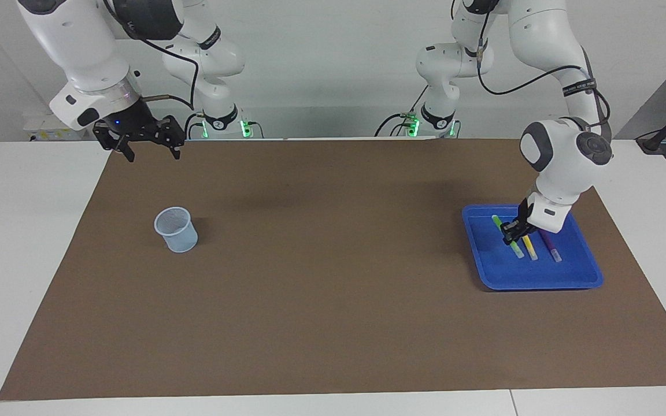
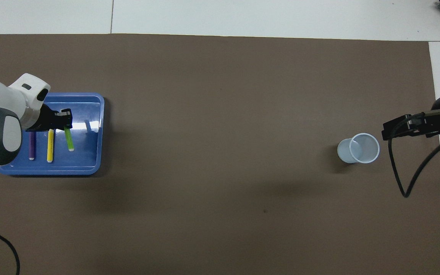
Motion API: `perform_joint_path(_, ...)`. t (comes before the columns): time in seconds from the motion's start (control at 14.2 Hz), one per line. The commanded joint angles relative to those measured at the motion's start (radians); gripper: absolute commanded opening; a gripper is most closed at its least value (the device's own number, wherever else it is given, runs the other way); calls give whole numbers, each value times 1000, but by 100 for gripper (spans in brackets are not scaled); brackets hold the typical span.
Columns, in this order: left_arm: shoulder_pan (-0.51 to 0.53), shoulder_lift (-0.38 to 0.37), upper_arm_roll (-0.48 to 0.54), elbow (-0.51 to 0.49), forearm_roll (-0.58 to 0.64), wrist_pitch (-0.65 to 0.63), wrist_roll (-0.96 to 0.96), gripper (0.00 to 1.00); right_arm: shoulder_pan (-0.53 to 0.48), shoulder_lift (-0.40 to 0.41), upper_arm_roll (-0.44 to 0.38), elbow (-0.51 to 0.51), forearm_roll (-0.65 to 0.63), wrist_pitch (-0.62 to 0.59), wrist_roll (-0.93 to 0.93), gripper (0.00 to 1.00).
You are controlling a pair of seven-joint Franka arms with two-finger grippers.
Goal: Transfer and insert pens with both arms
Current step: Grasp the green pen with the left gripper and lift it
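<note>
— Facing view first: where is the green pen (image 1: 507, 236)?
— Clamped in the left gripper (image 1: 513, 232), lifted over the blue tray (image 1: 541, 277); yellow pen (image 1: 529, 247) and purple pen (image 1: 551, 248) lie inside.
— Overhead view?
— Right gripper (image 2: 395, 129) waits, jaws apart, by the cup (image 2: 358, 148) at its end of the bench

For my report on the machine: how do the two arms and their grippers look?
Both arms are white, rounded and jointed, with dark grey joint caps and loose black cables. The left gripper and right gripper are black with two fingers. A silver ring sits above the right gripper. Green lights glow at both bases.
</note>
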Motion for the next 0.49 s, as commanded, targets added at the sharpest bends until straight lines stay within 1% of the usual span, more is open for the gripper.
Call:
perform_joint_path(0.0, -4, -60, 1, 32, -6, -92, -150, 0, -8, -10, -1, -3, 23, -7, -9, 100)
perform_joint_path(0.21, -14, -74, -3, 124, 3, -204, -337, 0, -8, -10, -1, -3, 23, -7, -9, 100)
perform_joint_path(0.28, -15, -81, -8, 143, 4, -219, -400, 0, -8, -10, -1, -3, 23, -7, -9, 100)
perform_joint_path(0.42, -27, -106, -17, 146, 4, -220, -529, 0, -12, -10, -4, -1, 23, -7, -5, 100)
